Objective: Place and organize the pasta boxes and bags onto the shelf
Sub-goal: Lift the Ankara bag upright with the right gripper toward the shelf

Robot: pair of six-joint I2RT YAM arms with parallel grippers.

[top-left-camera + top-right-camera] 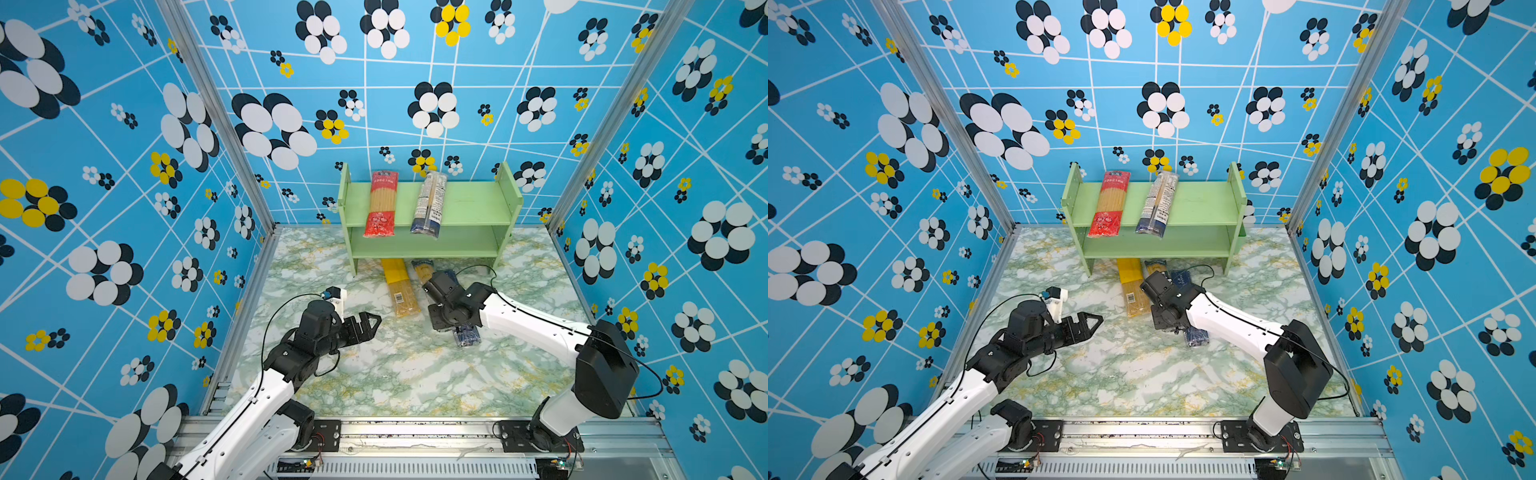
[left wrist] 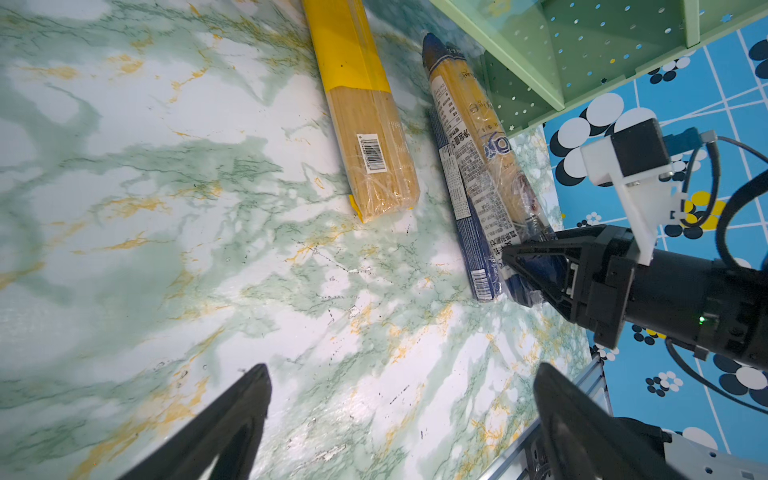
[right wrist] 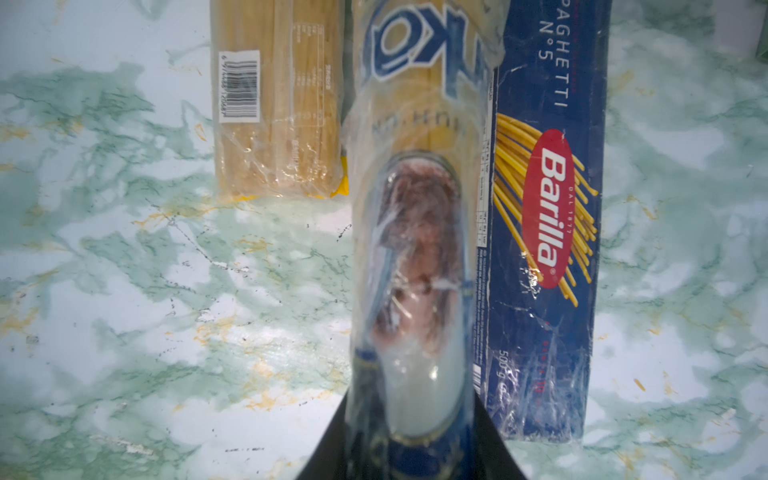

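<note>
One Barilla box (image 3: 548,316) flanks the blue-and-yellow bag (image 3: 415,232).

The tabletop (image 1: 415,374) has a marble pattern: white, with green veins and some yellow streaks. In the left wrist view the tabletop (image 2: 166,208) also shows small dark marks on its surface. Three walls stand around it: the back wall (image 1: 374,104), the left wall (image 1: 83,187) and the right wall (image 1: 706,145). All three are bright blue, with thin white lines that cross each other and flowers made of white, black and yellow ovals. In each back corner a metal post stands, the left post (image 1: 217,112) and the right post (image 1: 611,112). Along the near edge of the tabletop a metal rail (image 1: 415,428) runs, and just below it lies a slotted strip (image 1: 407,469) with many narrow openings.
</note>
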